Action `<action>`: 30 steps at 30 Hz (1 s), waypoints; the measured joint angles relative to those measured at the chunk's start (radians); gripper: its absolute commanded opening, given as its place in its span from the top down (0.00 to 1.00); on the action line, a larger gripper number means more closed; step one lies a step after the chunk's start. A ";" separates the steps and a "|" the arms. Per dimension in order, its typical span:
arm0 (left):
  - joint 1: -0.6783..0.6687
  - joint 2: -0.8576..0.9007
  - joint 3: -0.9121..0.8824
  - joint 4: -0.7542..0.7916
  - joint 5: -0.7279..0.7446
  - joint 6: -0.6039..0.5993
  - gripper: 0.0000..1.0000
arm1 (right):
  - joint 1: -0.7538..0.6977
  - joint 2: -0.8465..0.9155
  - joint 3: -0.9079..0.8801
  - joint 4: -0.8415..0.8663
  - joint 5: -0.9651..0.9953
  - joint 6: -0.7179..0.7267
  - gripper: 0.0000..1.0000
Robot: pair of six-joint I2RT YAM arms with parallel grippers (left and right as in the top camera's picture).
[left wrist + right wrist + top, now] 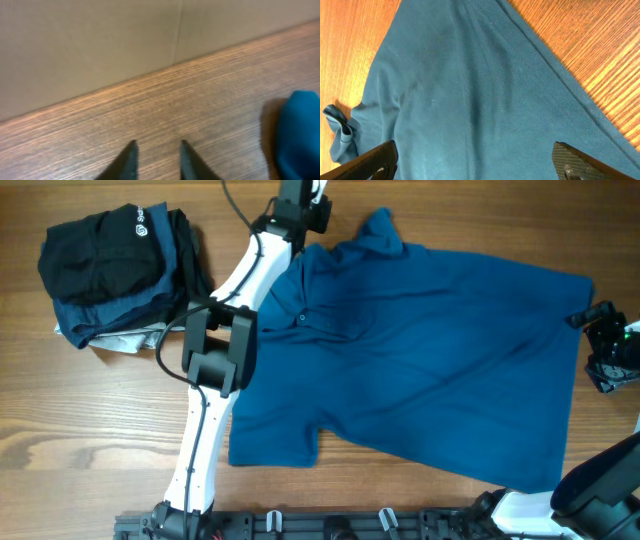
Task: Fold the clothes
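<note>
The clothes (pixel 420 370), a medium-blue polo shirt, lie spread flat across the middle of the wooden table with the collar (pixel 300 305) at the upper left. My left gripper (pixel 298 210) is at the far edge, just beyond the collar and beside a raised sleeve (pixel 380 230). In the left wrist view its gripper (pixel 157 157) shows its fingers a little apart over bare wood, nothing between them, and a bit of blue fabric (pixel 300 135) to the right. My right gripper (pixel 598 345) hovers at the shirt's right edge. In the right wrist view it (pixel 475 160) stands wide open above the blue cloth (pixel 470 90).
A pile of dark garments (pixel 115 265) with a white logo on the black one sits at the table's top left, a pale piece under it. The left arm's links (pixel 215 355) cross the shirt's left edge. A beige wall (pixel 125 40) rises behind the table's far edge.
</note>
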 measured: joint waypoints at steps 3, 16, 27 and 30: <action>0.005 -0.003 0.000 -0.087 0.067 0.031 0.42 | 0.000 0.000 0.000 0.000 0.000 0.000 0.01; -0.195 -0.132 -0.002 -0.505 -0.077 0.438 0.05 | 0.000 0.000 0.000 0.007 0.000 0.000 0.01; -0.212 -0.132 -0.002 -0.446 -0.154 0.478 0.15 | 0.000 0.000 0.000 0.007 0.000 0.000 0.00; -0.212 -0.126 -0.002 -0.402 -0.157 0.479 0.16 | 0.000 0.000 0.000 0.007 0.000 0.000 0.00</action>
